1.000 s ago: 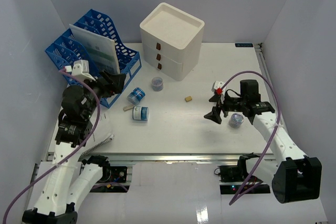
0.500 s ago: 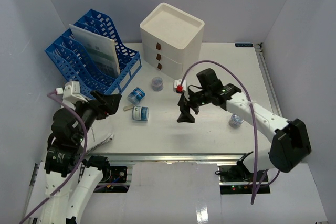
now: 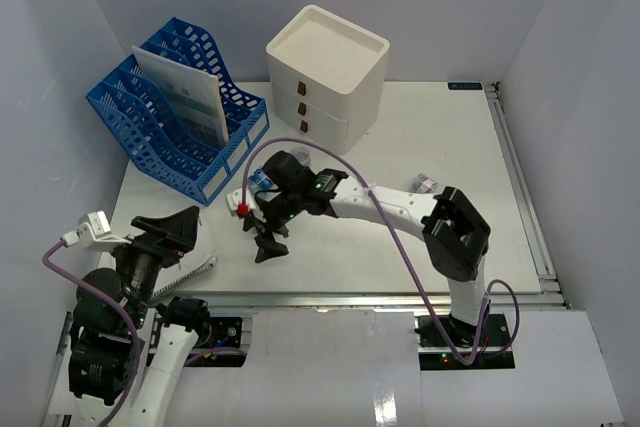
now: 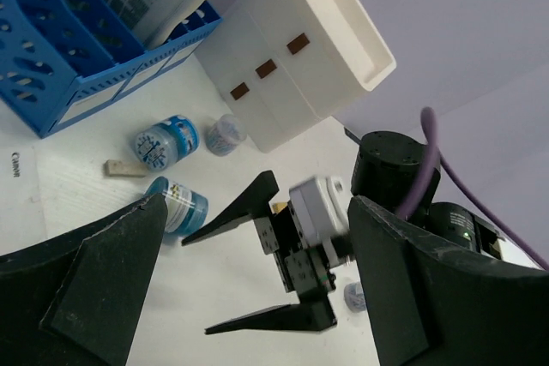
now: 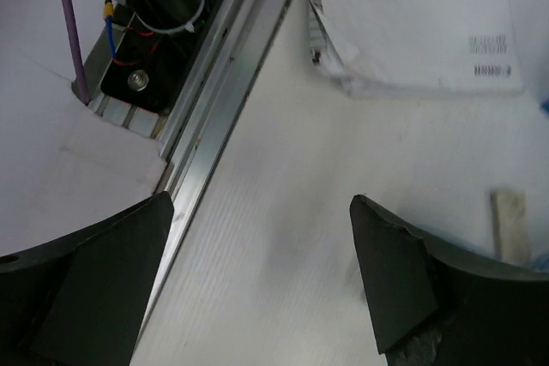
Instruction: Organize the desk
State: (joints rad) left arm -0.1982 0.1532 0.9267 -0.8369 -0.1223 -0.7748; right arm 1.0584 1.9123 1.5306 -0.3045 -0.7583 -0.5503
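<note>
On the right gripper (image 3: 260, 239), jaws spread wide with nothing between them, held over the near-left part of the desk (image 3: 430, 137). Just left of it, by the rail (image 5: 214, 126), a booklet (image 5: 420, 23) lying flat, printed side up. Just beyond it, a small tan block (image 4: 124, 169), a blue jar (image 4: 165, 143) on its side, a second jar (image 4: 180, 203) nearer, and a smaller jar (image 4: 226, 133) farther back toward the drawer box (image 3: 325, 72). On the left gripper (image 3: 172, 229), jaws likewise wide apart and empty, raised at the near-left corner, pointing right toward the other gripper. Farther back on the left, a blue rack (image 3: 150, 137) holding papers (image 3: 185, 97). At far centre, the white drawer box, three dark pulls on its front. To the right, a lone jar (image 3: 425, 184) peeking out from behind the right arm. As for the desk itself: white, flat, filling the middle of the top view, with the rail along its near edge.
</note>
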